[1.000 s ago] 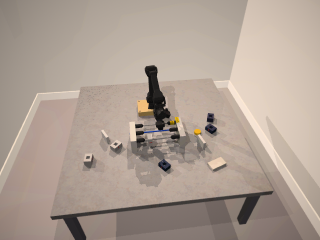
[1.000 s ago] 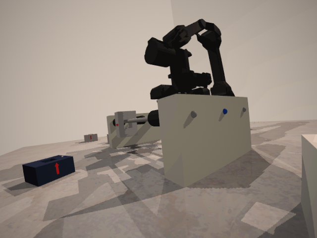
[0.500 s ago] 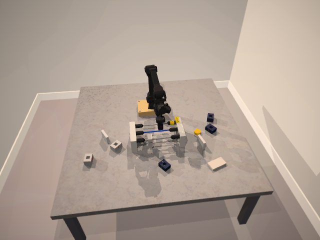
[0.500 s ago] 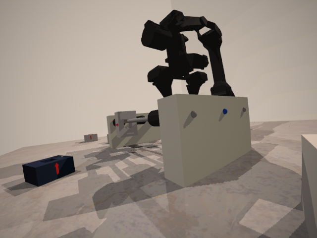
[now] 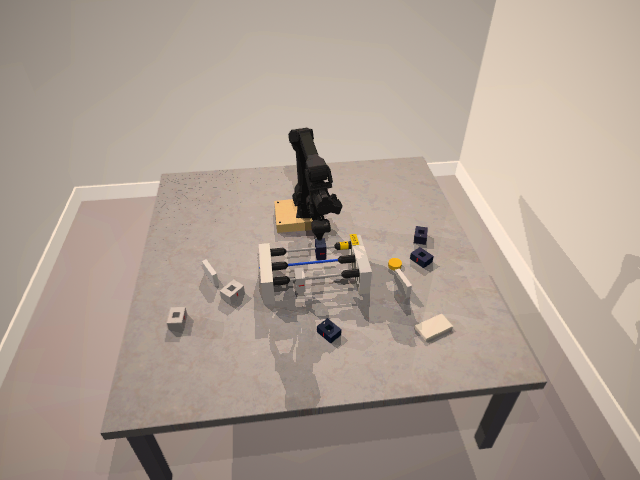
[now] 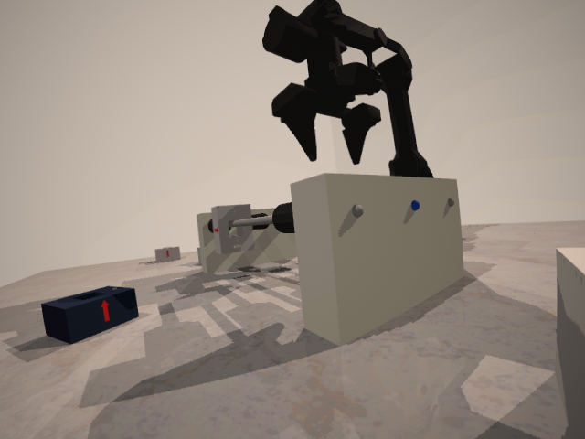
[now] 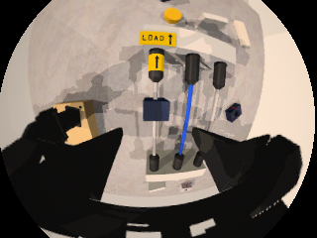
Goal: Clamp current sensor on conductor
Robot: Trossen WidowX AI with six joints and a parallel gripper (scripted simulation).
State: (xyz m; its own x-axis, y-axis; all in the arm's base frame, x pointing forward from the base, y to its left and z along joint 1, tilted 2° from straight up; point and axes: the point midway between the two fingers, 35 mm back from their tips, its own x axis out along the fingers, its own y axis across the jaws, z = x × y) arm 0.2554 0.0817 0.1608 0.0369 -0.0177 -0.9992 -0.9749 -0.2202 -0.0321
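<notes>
A dark blue sensor [image 5: 321,249] [image 7: 157,109] sits on the grey LOAD conductor [image 5: 303,250] [image 7: 155,139], between its two black end sleeves. In the wrist view the conductor enters it on both sides. No red mark shows on its side in the top view, so I cannot read its direction. Its latch cannot be made out. The yellow LOAD marker [image 5: 354,239] [image 7: 158,38] is on the right-hand block. My gripper [image 6: 335,162] [image 7: 158,131] is open and empty, above the conductors and clear of the sensor. The end block hides the sensor in the exterior view.
A blue conductor [image 5: 312,262] [image 7: 186,119] and another grey one run alongside; a light grey sensor [image 6: 231,229] hangs on the latter. White end blocks [image 5: 265,273] [image 6: 392,250] hold all three. Several loose sensors, white panels, a yellow disc [image 5: 394,264] and a cream slab [image 5: 434,327] stand around.
</notes>
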